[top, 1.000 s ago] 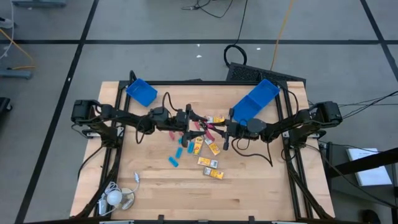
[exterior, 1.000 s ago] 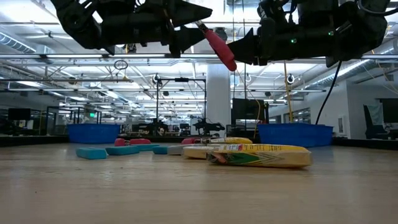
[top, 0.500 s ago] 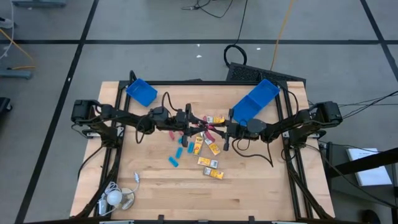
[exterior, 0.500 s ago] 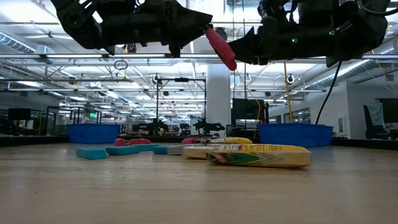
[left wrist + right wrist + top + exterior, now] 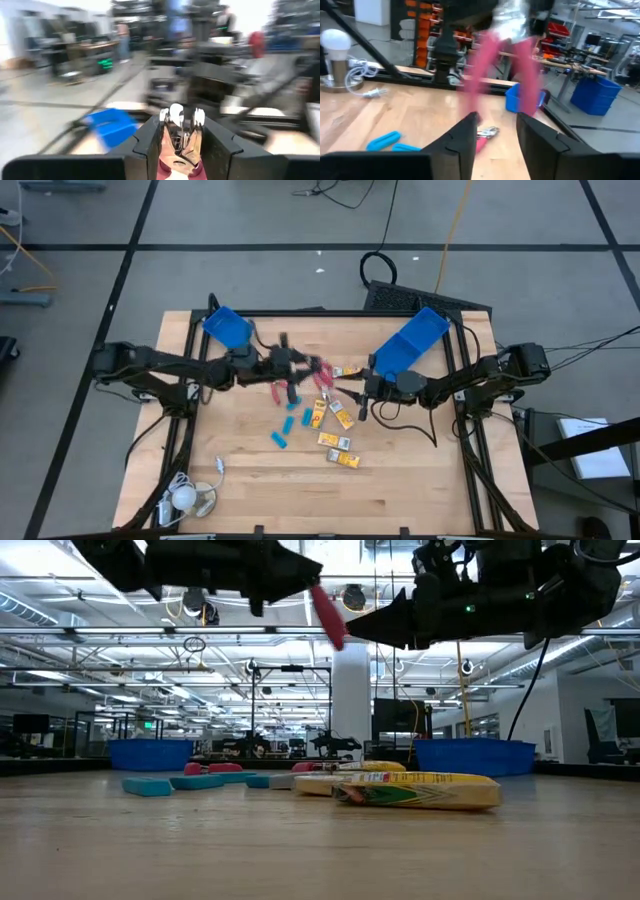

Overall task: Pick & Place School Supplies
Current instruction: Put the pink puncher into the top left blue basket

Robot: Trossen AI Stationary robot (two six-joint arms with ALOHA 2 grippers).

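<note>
My left gripper (image 5: 303, 366) is above the middle of the table, shut on a pair of pink-handled pliers (image 5: 322, 373). In the low view the pink handle (image 5: 328, 615) sticks out of it, slanting down. My right gripper (image 5: 363, 392) is open and empty just to the right of the pliers, at about the same height (image 5: 362, 626). Two more pairs of red pliers (image 5: 278, 392), several light-blue pieces (image 5: 280, 440) and several yellow packets (image 5: 340, 442) lie flat on the table below. My left gripper pinches the pliers between its two fingers at the shiny metal part (image 5: 181, 127), next to the handles. The pink handles (image 5: 525, 75) stick out past the fingertips toward my right gripper. The pliers are lifted clear of the table.
A small blue bin (image 5: 228, 327) stands at the far left and a larger tilted blue bin (image 5: 410, 345) at the far right. A white round object with a cord (image 5: 183, 498) lies at the near left corner. The near half of the table is mostly bare wood.
My left gripper has drawn back toward the table's left and far side with the pliers and turned. The pink handle, which reached my right gripper's fingertips a second ago, now hangs apart from them.
</note>
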